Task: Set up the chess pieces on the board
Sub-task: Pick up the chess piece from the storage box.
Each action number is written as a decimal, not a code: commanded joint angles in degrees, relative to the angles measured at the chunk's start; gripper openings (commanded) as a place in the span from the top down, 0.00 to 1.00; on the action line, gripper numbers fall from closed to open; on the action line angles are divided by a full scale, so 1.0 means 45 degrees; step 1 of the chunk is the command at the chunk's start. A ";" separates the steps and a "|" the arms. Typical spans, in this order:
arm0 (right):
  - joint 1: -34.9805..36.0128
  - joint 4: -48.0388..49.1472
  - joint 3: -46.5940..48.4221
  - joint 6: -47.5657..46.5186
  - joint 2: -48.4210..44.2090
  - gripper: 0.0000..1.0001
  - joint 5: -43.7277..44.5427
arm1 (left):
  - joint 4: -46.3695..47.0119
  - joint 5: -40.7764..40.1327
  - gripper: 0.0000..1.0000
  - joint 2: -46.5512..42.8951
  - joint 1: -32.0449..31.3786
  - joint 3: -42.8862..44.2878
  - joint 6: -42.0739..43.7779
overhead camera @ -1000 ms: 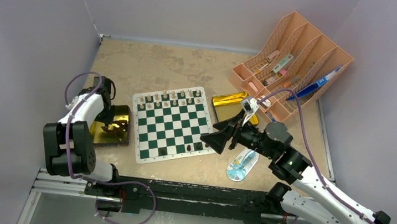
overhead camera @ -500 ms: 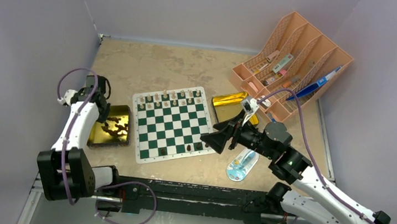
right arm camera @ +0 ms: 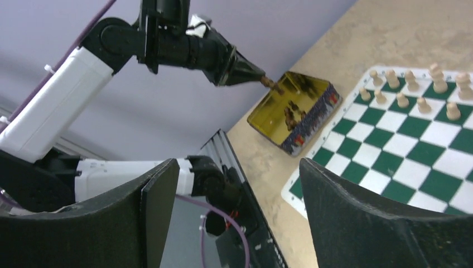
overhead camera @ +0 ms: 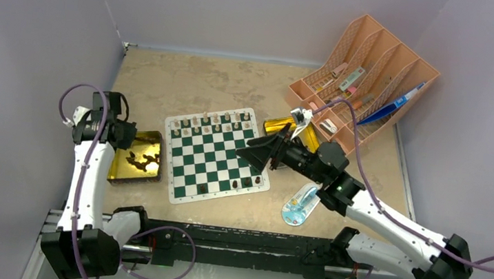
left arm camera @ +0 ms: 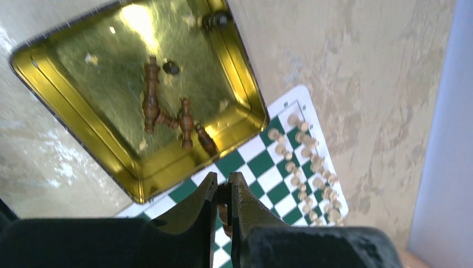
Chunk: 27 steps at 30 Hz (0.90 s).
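One dark brown piece point(right arm camera: 271, 84) juts lengthwise from the left gripper point(left arm camera: 223, 187), pinched tight, above the gold tin point(left arm camera: 251, 95). Just to its right lies the board point(overhead camera: 211, 160), near rows mostly bare. Over the board's right edge the right gripper point(overhead camera: 243, 153) hangs gaping and empty.

We looked down on the whole table point(overhead camera: 188, 78) from above and behind. Our left wrist view hung close over the gold tin point(left arm camera: 83, 72) and a corner of the board point(left arm camera: 273, 173); our right wrist view faced low across both.
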 commanded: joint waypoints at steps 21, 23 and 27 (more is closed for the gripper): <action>0.2210 1.1658 0.1240 -1.0943 0.7677 0.31 -0.0648 | -0.1284 0.8031 1.00 -0.1257 0.0075 0.1642 -0.1932; 0.2215 1.1537 0.1533 -1.1362 0.8104 0.38 -0.1000 | -0.1133 0.8382 1.00 -0.1468 0.0079 0.1398 -0.1826; 0.2218 1.2385 0.1470 -1.1982 0.8663 0.42 -0.0972 | -0.1170 0.8611 1.00 -0.1618 0.0079 0.1358 -0.1635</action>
